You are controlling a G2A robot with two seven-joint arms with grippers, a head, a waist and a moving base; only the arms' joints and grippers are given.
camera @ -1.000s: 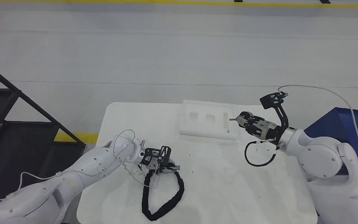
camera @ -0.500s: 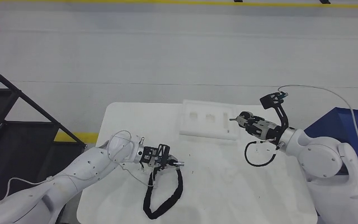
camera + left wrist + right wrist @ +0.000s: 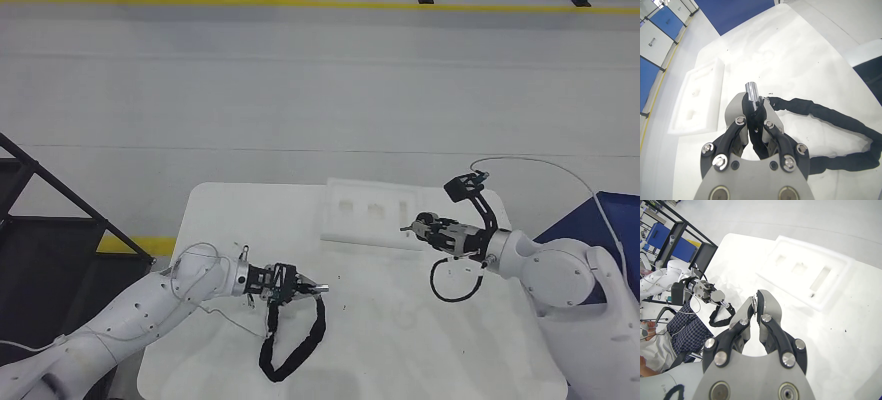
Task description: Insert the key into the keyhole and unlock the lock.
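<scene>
Left end effector [image 3: 752,106]: clamped on lock [image 3: 751,91], whose cable loop lies on the table [image 3: 400,340]. Right end effector [image 3: 755,303]: clamped on key [image 3: 753,307], beside foam tray [image 3: 370,225], well apart from the lock.

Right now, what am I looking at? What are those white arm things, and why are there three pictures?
That is a robot with two white arms at a white table. One picture looks down from above; the other two come from small cameras on its wrists, so you see each pincher up close. The left gripper pinches one end of a black cable lock, its shiny metal tip sticking out, and the loop trails onto the table. The right gripper pinches a small metal key. A white foam tray with little pockets lies at the table's far side.
</scene>
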